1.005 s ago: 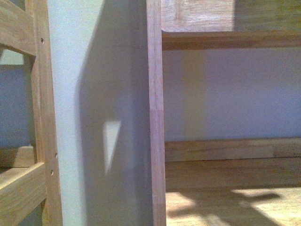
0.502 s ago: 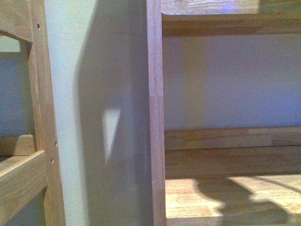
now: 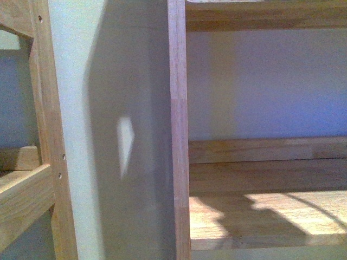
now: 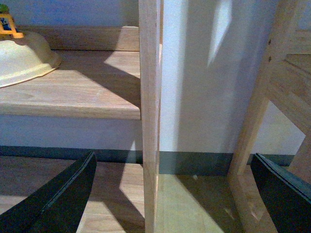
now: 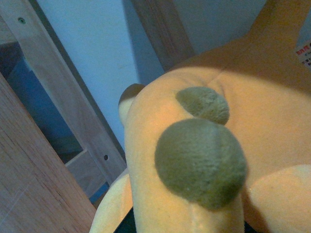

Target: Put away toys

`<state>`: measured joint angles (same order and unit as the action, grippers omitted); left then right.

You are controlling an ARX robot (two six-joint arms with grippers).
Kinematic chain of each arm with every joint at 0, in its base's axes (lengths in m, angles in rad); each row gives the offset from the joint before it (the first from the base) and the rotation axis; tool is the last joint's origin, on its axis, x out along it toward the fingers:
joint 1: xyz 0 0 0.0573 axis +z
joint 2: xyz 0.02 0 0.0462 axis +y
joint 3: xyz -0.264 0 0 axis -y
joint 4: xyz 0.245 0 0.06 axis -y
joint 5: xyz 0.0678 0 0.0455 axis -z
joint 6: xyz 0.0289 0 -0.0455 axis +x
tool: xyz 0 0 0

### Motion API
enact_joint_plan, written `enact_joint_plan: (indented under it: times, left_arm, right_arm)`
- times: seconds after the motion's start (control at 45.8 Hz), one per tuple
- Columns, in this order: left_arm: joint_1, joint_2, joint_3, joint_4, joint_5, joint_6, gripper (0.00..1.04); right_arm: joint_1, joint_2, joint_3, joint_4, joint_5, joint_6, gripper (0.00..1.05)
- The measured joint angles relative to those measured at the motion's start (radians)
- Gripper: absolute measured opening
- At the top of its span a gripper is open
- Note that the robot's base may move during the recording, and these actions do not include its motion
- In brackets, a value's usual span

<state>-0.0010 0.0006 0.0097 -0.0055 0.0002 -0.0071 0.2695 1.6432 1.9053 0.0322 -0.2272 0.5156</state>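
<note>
Collision risk at shelf (image 3: 260,214) entry while carrying plush (image 5: 194,160).
Plush fills the right wrist view, close against the camera; right jaws are hidden, so grip state cannot be told. Left gripper (image 4: 170,194) hangs open and empty, straddling the post (image 4: 149,116). Likely faults: plush snagging the post or shelf front edge, or slipping loose; a bowl (image 4: 24,58) occupies 1 shelf.
</note>
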Motion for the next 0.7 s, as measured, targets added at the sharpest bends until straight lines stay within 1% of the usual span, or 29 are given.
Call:
enact_joint_plan:
  times: [0.197, 0.24, 0.262, 0.328, 0.349, 0.415, 0.502, 0.568, 0.612, 0.633, 0.699]
  left_arm:
    - [0.0, 0.0, 0.0, 0.0, 0.0, 0.0, 0.99]
    - [0.0, 0.0, 0.0, 0.0, 0.0, 0.0, 0.99]
    - [0.0, 0.0, 0.0, 0.0, 0.0, 0.0, 0.99]
    - [0.0, 0.0, 0.0, 0.0, 0.0, 0.0, 0.99]
    - [0.0, 0.0, 0.0, 0.0, 0.0, 0.0, 0.99]
    - [0.0, 0.0, 0.0, 0.0, 0.0, 0.0, 0.99]
    - [0.0, 0.0, 0.0, 0.0, 0.0, 0.0, 0.99]
    - [0.0, 0.0, 0.0, 0.0, 0.0, 0.0, 0.99]
    - [0.0, 0.0, 0.0, 0.0, 0.0, 0.0, 0.99]
    - [0.0, 0.0, 0.0, 0.0, 0.0, 0.0, 0.99]
    - [0.0, 0.0, 0.0, 0.0, 0.0, 0.0, 0.99]
  right_arm:
    - [0.001, -0.001, -0.026, 0.026, -0.005, 0.002, 0.08]
    - [0.0, -0.004, -0.034, 0.028, -0.003, -0.007, 0.14]
    - [0.0, -0.008, -0.046, 0.033, -0.002, -0.013, 0.21]
    - [-0.001, -0.017, -0.064, 0.048, 0.004, -0.017, 0.31]
    - [-0.002, -0.024, -0.075, 0.058, 0.016, -0.023, 0.37]
    - [-0.003, -0.035, -0.095, 0.08, 0.042, -0.037, 0.48]
    - [-0.006, -0.042, -0.107, 0.093, 0.072, -0.05, 0.56]
    - [-0.007, -0.051, -0.123, 0.114, 0.12, -0.069, 0.68]
    - [-0.008, -0.055, -0.13, 0.127, 0.143, -0.079, 0.74]
    - [-0.008, -0.059, -0.134, 0.134, 0.165, -0.085, 0.8]
    - [-0.008, -0.062, -0.135, 0.145, 0.191, -0.087, 0.88]
